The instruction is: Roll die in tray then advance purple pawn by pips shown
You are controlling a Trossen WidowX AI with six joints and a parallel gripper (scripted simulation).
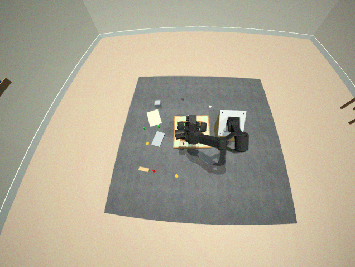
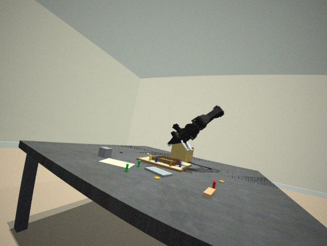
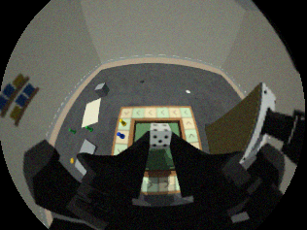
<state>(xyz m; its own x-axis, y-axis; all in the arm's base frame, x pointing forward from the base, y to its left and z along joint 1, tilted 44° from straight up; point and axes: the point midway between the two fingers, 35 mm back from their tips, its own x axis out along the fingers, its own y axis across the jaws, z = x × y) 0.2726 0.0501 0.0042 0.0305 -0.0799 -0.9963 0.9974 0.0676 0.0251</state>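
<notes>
My gripper [image 3: 159,134] is shut on the white die [image 3: 159,137], which shows dark pips towards the wrist camera. It holds the die above the board, over the green-floored tray [image 3: 142,131] with brown walls [image 2: 169,158] in the wrist view. The purple pawn [image 1: 183,143] [image 2: 180,164] stands upright on the board [image 1: 177,145] [image 2: 176,169] near its front left corner in the top view. The arm hides much of the board there. The wrist view shows arrows on the squares, but not the purple pawn.
Yellow [image 2: 150,157] [image 3: 123,122], blue [image 2: 156,159] [image 3: 120,135] and orange [image 2: 170,163] pawns stand on the board. Off it are two green pawns, a red pawn [image 2: 214,184], a tan block [image 2: 209,193], a grey cube [image 1: 157,103], a cream sheet [image 1: 154,117] and a grey-blue slab [image 1: 158,138].
</notes>
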